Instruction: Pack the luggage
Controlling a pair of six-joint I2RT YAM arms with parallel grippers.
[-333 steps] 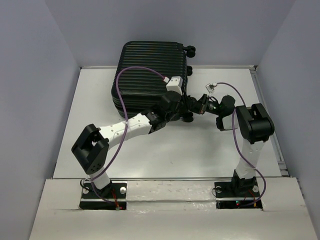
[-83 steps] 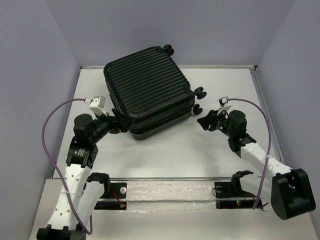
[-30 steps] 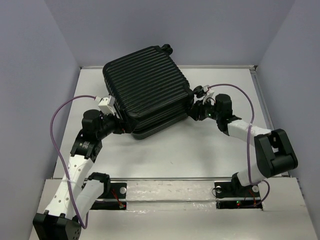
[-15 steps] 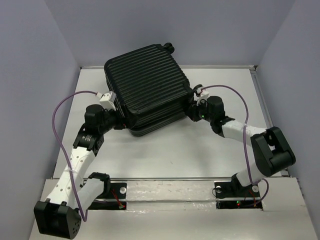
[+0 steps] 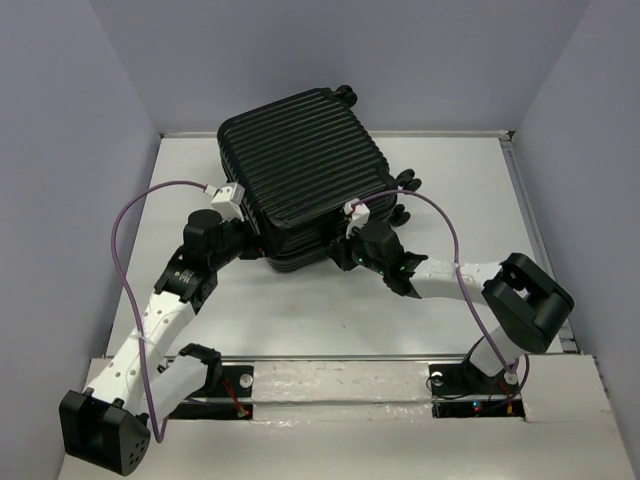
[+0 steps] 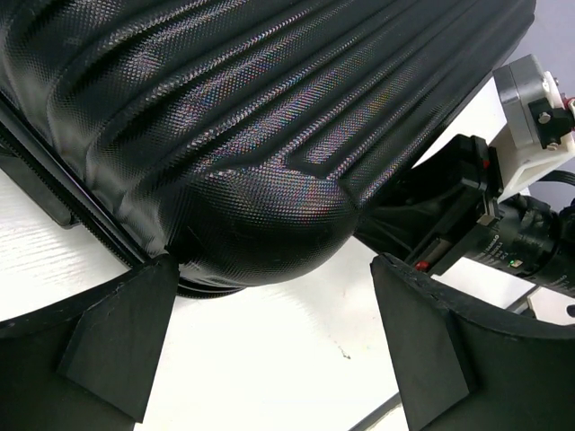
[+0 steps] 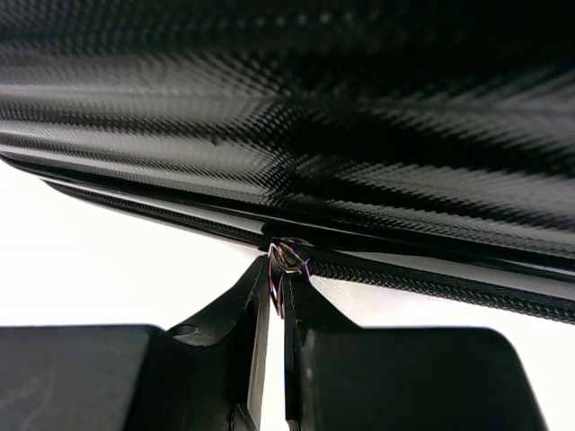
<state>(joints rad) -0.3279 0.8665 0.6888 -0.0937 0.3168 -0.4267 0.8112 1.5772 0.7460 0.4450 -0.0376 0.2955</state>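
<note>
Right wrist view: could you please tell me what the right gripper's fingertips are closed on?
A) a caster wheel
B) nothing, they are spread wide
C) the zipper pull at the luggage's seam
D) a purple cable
C: the right gripper is pinched shut on the small zipper pull at the seam of the luggage.

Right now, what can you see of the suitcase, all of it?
The suitcase is black, with a ribbed, finely textured hard shell. It lies flat and skewed on the table, wheels to the right. The right hand pinches its zipper pull; the open left hand straddles a near corner.
</note>
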